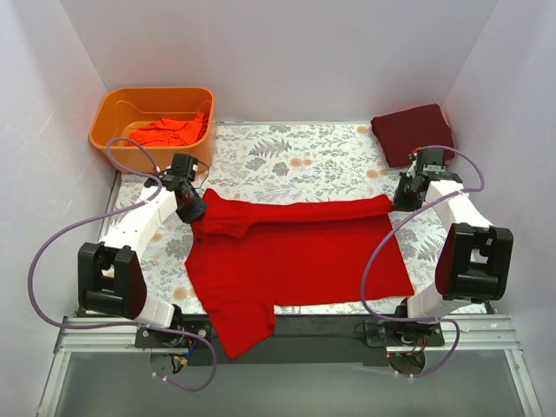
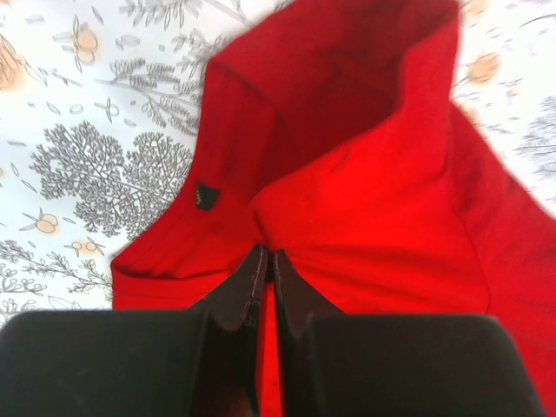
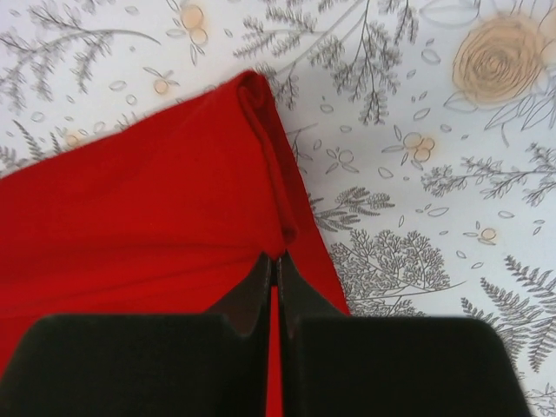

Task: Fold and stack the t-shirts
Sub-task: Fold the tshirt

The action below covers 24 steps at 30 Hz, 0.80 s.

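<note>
i see white floral-print table cover [image 1: 304, 161] under everything. bright red soft cloth t-shirt [image 1: 295, 261] spread just right of and nearer than rigid orange plastic tub [image 1: 104, 117], far edge doubled over; my guess, first fold. folded dark maroon cloth t-shirt [image 1: 414, 130] well right of tub, likely stack base. crumpled orange-red cloth t-shirts [image 1: 165, 132] inside tub, waiting. left gripper [image 1: 193, 211] just beside tub's near corner, right gripper [image 1: 401, 201] well right of tub: both pinched tight on red fold, so edge travels evenly.
</note>
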{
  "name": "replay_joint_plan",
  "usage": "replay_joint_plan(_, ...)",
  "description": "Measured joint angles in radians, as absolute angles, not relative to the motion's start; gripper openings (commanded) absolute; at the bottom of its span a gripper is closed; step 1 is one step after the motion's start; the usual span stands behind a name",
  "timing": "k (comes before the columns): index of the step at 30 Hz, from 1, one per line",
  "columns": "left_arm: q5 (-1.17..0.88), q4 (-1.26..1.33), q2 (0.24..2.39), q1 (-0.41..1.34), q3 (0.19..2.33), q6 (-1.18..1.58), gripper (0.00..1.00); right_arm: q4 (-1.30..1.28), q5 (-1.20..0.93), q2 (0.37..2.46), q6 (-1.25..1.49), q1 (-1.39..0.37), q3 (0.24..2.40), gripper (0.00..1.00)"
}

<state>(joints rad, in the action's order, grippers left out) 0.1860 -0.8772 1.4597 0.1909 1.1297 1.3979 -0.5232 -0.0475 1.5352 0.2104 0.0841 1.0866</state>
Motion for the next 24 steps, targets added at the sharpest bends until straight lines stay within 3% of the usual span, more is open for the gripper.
replay_joint_plan(24, 0.063, -0.778, 1.502, 0.185, 1.010, 1.473, 0.01, -0.470, -0.028, 1.659, 0.218, 0.085, 1.038, 0.02)
